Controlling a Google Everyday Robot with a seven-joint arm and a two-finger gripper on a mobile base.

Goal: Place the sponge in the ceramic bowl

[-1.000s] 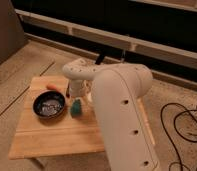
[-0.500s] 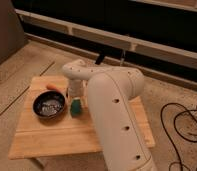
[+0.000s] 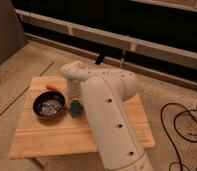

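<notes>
The sponge (image 3: 75,108) is a small teal-green block lying on the wooden table (image 3: 52,135), just right of the ceramic bowl (image 3: 48,106). The bowl is dark and round, with pale speckles inside, and stands on the table's left half. My gripper (image 3: 76,100) reaches down from the white arm (image 3: 104,110) right over the sponge. The arm's bulk hides most of the gripper. Whether it touches the sponge does not show.
An orange carrot-like piece (image 3: 53,87) lies behind the bowl near the table's far edge. Black cables (image 3: 184,125) loop on the floor to the right. A dark wall with pale rails runs behind the table.
The arm has swung a little to the left over the table. Sponge and bowl lie where they were.
</notes>
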